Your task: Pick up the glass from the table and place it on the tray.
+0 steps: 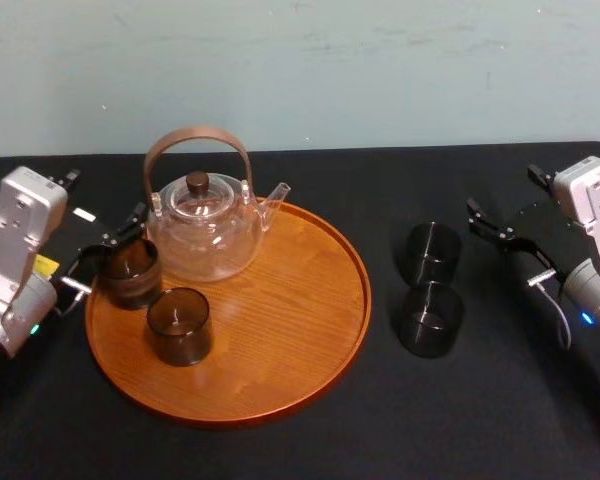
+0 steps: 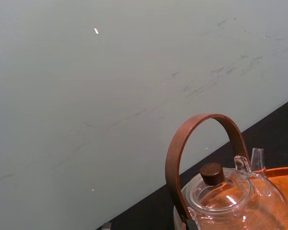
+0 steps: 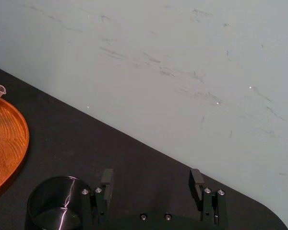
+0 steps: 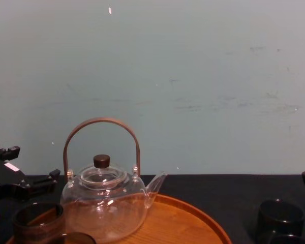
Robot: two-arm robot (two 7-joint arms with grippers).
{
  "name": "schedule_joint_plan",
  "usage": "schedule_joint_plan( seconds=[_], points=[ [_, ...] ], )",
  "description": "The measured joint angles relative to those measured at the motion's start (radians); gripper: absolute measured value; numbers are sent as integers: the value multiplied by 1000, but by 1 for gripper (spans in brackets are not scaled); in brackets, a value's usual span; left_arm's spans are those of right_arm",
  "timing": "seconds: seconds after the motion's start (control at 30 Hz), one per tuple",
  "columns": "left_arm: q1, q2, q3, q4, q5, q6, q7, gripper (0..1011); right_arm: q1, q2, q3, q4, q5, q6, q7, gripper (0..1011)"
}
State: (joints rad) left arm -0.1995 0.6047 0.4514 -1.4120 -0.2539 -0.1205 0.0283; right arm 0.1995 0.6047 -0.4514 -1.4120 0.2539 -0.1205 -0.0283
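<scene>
Two dark smoked glasses [image 1: 430, 252] [image 1: 431, 318] stand on the black table, right of the round wooden tray [image 1: 300, 340]. On the tray are two more dark glasses [image 1: 130, 272] [image 1: 179, 325]. My left gripper [image 1: 108, 252] hovers open at the tray's left rim, its fingers spread beside the far-left glass [image 4: 38, 223] and seemingly a little above it. My right gripper [image 1: 505, 240] is open just right of the table glasses, holding nothing. In the right wrist view the gripper [image 3: 151, 178] has its fingers wide apart with one glass [image 3: 55, 206] beside them.
A clear glass teapot [image 1: 205, 230] with a brown arched handle stands at the tray's back left, close to the left gripper. The tray's right half [image 1: 310, 290] is bare wood. A pale wall runs behind the table.
</scene>
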Motion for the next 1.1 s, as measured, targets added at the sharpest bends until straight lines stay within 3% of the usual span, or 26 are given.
schedule_joint_plan(
  seconds=[1.1],
  points=[
    [0,0,0,0,0,0,0,1002,0,0,0,0,0,0,0,1002]
  ],
)
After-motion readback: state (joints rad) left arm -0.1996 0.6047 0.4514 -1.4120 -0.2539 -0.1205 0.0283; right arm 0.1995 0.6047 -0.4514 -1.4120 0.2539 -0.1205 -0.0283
